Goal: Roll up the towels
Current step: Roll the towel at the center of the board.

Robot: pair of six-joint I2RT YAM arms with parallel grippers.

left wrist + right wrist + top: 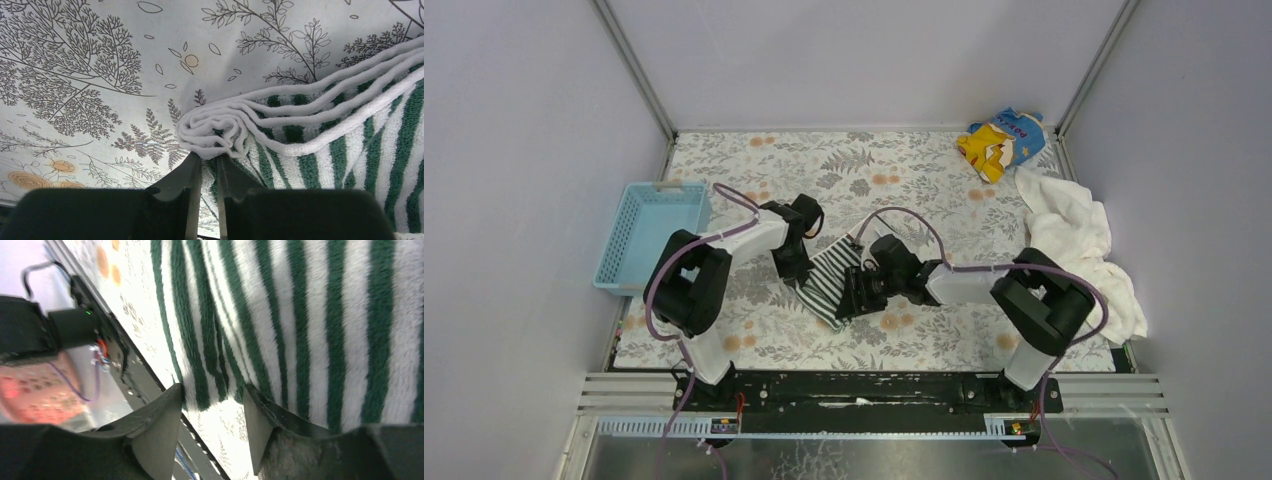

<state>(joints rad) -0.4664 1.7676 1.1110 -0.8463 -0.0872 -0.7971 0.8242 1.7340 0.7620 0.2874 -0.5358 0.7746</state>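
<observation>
Pale walls close in a counter (pixel 754 160) covered with a leaf-and-flower print. A blue basket (pixel 649 235) sits at its left edge, a yellow-and-blue printed cloth (pixel 999 140) lies crumpled in the far right corner, and the large white towel (pixel 1074 240) is heaped along the right edge, close to the right arm.

The striped towel (pixel 832 275) lies near the middle of the counter, between the two arms. Its left end is wound into a small coil. The left claw (pixel 209 160) meets it there, with its fingers (pixel 185 180) almost together and clenched on the cloth just under the coil.

The right claw (pixel 212 390) is at the towel's opposite edge. It is released, with its jaws standing apart. The striped edge lies across the gap, and one finger (pixel 260 420) is against the cloth.
</observation>
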